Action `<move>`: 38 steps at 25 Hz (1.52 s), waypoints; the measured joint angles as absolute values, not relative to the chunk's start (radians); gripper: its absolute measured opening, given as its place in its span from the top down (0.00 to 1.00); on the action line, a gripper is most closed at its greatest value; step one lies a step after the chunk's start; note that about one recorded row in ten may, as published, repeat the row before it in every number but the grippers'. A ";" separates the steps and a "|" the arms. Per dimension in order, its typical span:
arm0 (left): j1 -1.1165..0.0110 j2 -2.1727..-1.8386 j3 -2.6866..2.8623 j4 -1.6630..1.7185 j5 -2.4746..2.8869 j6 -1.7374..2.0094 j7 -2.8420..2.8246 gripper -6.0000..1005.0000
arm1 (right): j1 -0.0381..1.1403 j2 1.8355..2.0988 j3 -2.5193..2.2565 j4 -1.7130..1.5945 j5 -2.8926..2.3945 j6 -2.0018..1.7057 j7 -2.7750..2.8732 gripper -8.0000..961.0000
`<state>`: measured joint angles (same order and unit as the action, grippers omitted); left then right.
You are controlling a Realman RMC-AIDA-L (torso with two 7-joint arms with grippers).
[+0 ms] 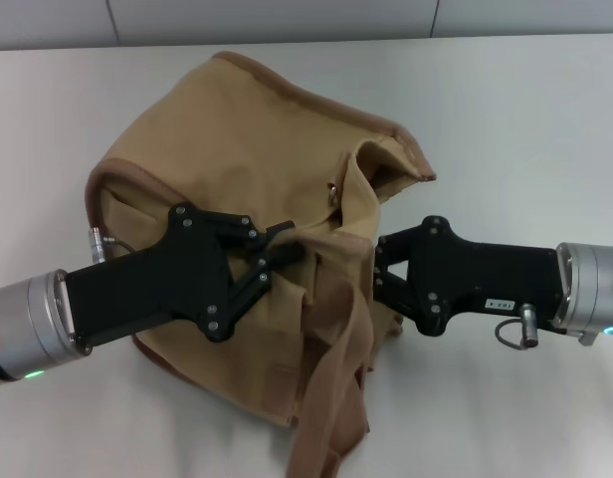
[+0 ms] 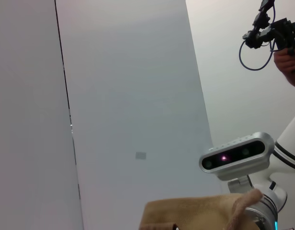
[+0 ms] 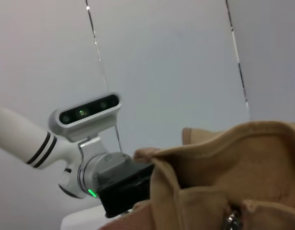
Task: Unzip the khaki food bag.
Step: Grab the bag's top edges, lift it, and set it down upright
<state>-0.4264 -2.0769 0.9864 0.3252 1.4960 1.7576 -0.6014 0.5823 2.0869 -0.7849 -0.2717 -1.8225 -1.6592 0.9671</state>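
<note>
The khaki food bag (image 1: 237, 149) lies slumped on the white table (image 1: 525, 129), its brown trim along the far edge. A small metal piece (image 1: 333, 191) shows near its crumpled top. A webbing handle (image 1: 331, 398) trails toward the front. My left gripper (image 1: 287, 246) reaches in from the left and is shut on the bag's fabric at the top seam. My right gripper (image 1: 378, 271) reaches in from the right and presses against the bag's side, partly hidden by fabric. The right wrist view shows the bag's folds (image 3: 243, 158) and a metal pull (image 3: 230, 220) up close.
The left wrist view shows a strip of the bag (image 2: 195, 213), the right arm's wrist camera (image 2: 236, 153) and a person's hand holding a device (image 2: 281, 43) at the back. The left arm (image 3: 114, 177) shows in the right wrist view. A wall stands behind the table.
</note>
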 joint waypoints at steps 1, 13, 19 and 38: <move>-0.426 -2.077 0.986 0.325 1.496 1.758 -0.601 0.93 | 0.582 2.087 -0.786 -0.271 -1.822 -1.659 0.967 0.79; -0.426 -2.078 0.982 0.325 1.495 1.755 -0.598 0.93 | 0.576 2.086 -0.775 -0.273 -1.819 -1.660 0.967 0.98; -0.414 -2.077 0.978 0.295 1.406 1.756 -0.602 0.93 | 0.569 2.085 -0.773 -0.277 -1.818 -1.652 0.963 0.99; -0.394 -2.079 0.975 0.197 1.128 1.814 -0.604 0.93 | 0.528 2.084 -0.773 -0.279 -1.819 -1.599 0.953 0.99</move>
